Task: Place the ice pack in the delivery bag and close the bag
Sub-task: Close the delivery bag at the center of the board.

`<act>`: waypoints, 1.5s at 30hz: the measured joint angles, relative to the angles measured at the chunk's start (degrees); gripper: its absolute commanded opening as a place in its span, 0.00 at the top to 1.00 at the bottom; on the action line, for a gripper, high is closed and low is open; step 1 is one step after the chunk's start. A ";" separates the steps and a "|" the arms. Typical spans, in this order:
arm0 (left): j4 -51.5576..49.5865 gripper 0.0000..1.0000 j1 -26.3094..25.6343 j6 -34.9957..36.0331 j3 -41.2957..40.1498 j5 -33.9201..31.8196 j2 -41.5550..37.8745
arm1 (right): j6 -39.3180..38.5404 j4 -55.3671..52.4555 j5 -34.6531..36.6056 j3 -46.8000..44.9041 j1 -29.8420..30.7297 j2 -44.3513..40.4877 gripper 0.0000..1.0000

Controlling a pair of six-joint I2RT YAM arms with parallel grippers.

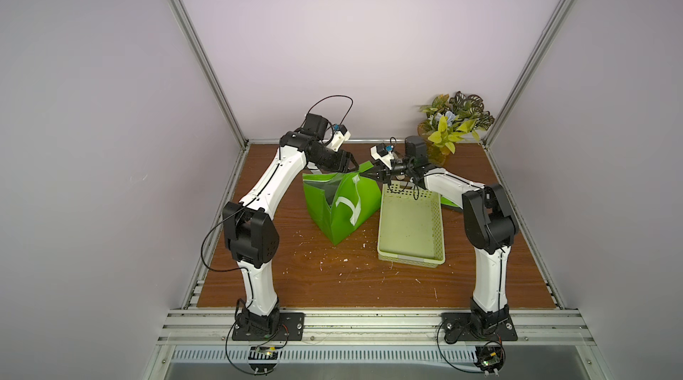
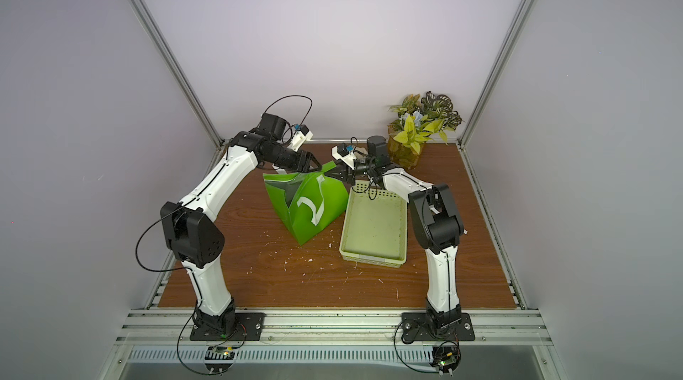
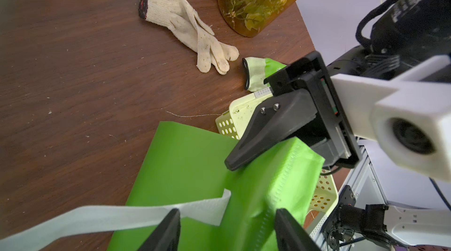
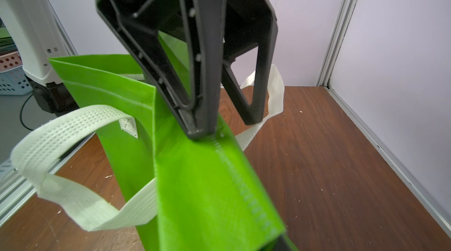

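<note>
**A:** Right gripper (image 3: 234, 162) is clamped hard on the top edge of the bright green soft delivery bag (image 1: 343, 208), with the fabric pinched flat between its black fingers (image 3: 268, 127).

**B:** And the left gripper (image 4: 225, 127)?

**A:** Jaws apart, straddling that same top edge, close to the right one. One finger (image 4: 200, 125) touches the stitched seam. The other stands clear of the fabric, next to a white strap handle (image 4: 275, 86).

**B:** So only one side has a hold. Where does the bag sit?

**A:** On the brown wood-grain table (image 1: 332, 278), between the two arms and toward the back. Its mouth is open, and the silver foil lining (image 1: 325, 189) (image 2: 281, 189) shows in both top views.

**B:** What's around it?

**A:** A pale green perforated plastic basket (image 1: 410, 226) sits just beside it, on the right arm's side. Beyond that, a cream knitted glove (image 3: 185, 25) lies flat on the wood, near an amber pot of yellow-green leaves (image 3: 256, 3). A green glove with a pale cuff (image 3: 258, 71) pokes out behind the basket.
</note>
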 measured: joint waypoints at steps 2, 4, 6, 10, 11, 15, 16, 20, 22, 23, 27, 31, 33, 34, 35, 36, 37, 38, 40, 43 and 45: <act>0.02 0.37 -0.09 0.15 -0.11 -0.15 0.00 | 0.02 -0.04 0.00 0.02 0.00 0.02 0.80; 0.02 0.37 -0.17 0.22 -0.13 -0.35 0.00 | 0.02 -0.09 0.00 0.09 0.00 0.07 0.80; 0.02 0.37 -0.37 0.37 -0.13 -0.79 0.00 | 0.04 -0.11 0.00 0.11 0.00 0.07 0.80; 0.04 0.41 -1.20 0.66 -0.37 -2.10 0.00 | 0.04 -0.15 0.00 0.11 0.00 0.07 0.80; 0.07 0.44 -1.46 0.85 -0.44 -2.36 0.00 | 0.04 -0.17 0.00 0.11 0.00 0.09 0.80; 0.24 0.53 -2.32 1.42 -0.63 -3.39 0.00 | 0.04 -0.22 0.02 0.11 0.00 0.09 0.80; 0.26 0.56 -2.49 1.53 -0.68 -3.69 0.00 | 0.04 -0.26 0.13 0.15 0.00 0.09 0.80; 0.48 0.69 -2.78 1.86 -0.74 -4.74 0.00 | -0.33 -1.55 0.48 0.76 0.00 0.09 0.67; 0.57 0.75 -2.78 1.97 -0.72 -5.11 0.00 | -1.27 -2.73 0.63 0.98 -0.07 0.09 0.61; 0.66 0.77 -2.78 2.16 -0.74 -5.20 0.00 | -1.95 -3.34 0.66 0.98 -0.11 0.09 0.57; 0.68 0.78 -2.78 2.56 -0.72 -5.35 0.00 | -4.61 -6.45 0.79 0.94 -0.96 0.04 0.33; 0.68 0.78 -2.78 2.60 -0.72 -5.38 0.00 | -6.69 -8.35 0.74 -1.03 -2.84 -1.77 0.17; 0.68 0.78 -2.78 2.64 -0.72 -5.38 0.00 | -6.80 -8.59 0.55 -1.62 -3.61 -3.10 0.15; 0.68 0.78 -2.78 2.67 -0.72 -5.38 0.00 | -6.43 -8.11 0.35 -1.62 -4.00 -3.78 0.14; 0.68 0.78 -2.78 2.69 -0.72 -5.38 0.00 | -5.90 -7.39 0.13 -1.49 -4.26 -4.28 0.15; 0.68 0.78 -2.78 2.69 -0.72 -5.35 0.00 | -5.09 -6.58 -0.28 -1.16 -4.50 -4.59 0.15; 0.68 0.78 -2.80 2.69 -0.72 -5.38 0.00 | -4.07 -5.53 -0.87 -0.50 -4.59 -4.74 0.16; 0.68 0.78 -2.82 2.69 -0.72 -5.38 0.00 | -3.17 -4.72 -1.27 0.33 -4.55 -4.68 0.17; 0.68 0.78 -2.84 2.69 -0.72 -5.38 0.00 | -1.73 -3.61 -1.70 2.12 -4.09 -4.28 0.21; 0.70 0.78 -2.91 2.69 -0.72 -5.38 0.00 | 0.04 -2.40 -2.69 5.25 -2.82 -2.80 0.30; 0.70 0.78 -2.99 2.69 -0.72 -5.40 0.00 | 1.16 -2.12 -3.04 7.26 -1.86 -1.33 0.36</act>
